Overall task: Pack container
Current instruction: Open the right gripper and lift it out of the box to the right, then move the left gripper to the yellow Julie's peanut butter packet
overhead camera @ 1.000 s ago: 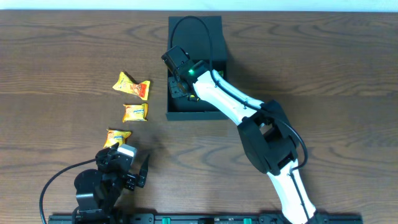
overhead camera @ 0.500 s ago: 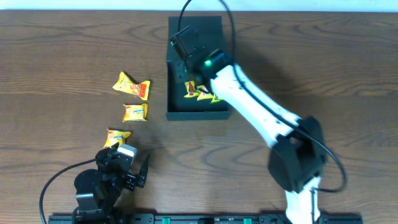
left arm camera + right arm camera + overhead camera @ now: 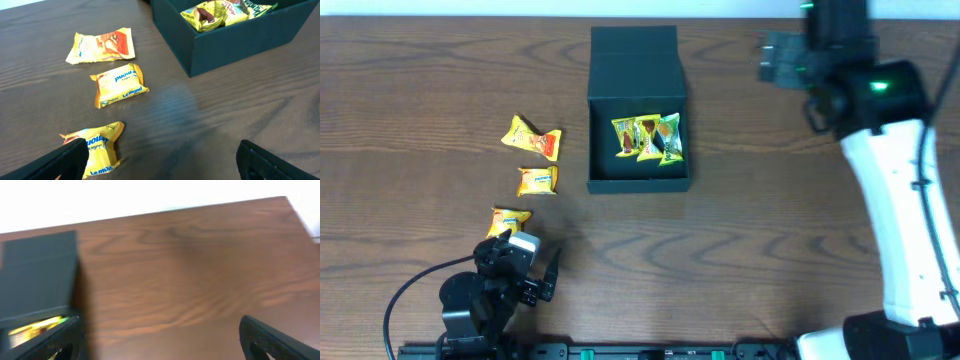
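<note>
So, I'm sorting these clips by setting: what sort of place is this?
Probably a robotics lab bench rather than a home: a left arm and right arm stand at a wood-grain table, with three loose snack packets laid out beside a dark box, like a staged packing job.

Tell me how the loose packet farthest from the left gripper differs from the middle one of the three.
The farthest packet is wider, with an orange-brown picture at one end; the middle packet is smaller, plumper and nearly all yellow. Seen from overhead, the farthest packet lies tilted, the middle packet nearly level. Both are yellow and lie on the table left of the container.
</note>
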Available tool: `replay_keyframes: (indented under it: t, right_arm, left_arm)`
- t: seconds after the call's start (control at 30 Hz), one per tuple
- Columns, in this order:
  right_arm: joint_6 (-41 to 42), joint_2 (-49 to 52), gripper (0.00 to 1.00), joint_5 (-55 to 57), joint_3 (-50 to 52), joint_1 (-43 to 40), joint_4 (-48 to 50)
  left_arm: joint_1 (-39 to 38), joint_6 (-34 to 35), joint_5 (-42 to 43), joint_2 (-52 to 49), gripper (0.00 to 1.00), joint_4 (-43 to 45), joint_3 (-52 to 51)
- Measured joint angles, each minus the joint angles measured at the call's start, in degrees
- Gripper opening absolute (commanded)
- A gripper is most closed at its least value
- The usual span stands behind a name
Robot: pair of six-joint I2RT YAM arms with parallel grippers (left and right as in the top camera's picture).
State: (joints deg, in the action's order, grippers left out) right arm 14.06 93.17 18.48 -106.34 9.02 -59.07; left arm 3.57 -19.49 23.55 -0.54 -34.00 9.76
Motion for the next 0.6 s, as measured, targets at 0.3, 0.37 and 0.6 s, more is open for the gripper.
replay_keyframes:
  t: [0.3, 0.37, 0.6]
  right_arm:
    - [-3.7, 4.2, 0.99, -2.0, 0.0, -11.2, 4.9]
    - [-3.9, 6.3, 0.99, -2.1, 0.0, -11.7, 6.5]
    - [-4.1, 10.3, 0.99, -2.2, 0.0, -11.8, 8.5]
  left_arm:
    - [0.0, 1.7, 0.2, 0.0, 0.95, -0.2, 0.0]
    - [0.0, 1.7, 0.2, 0.0, 0.95, -0.2, 0.0]
    - [0.0, 7.6, 7.9, 0.0, 0.96, 8.7, -0.1]
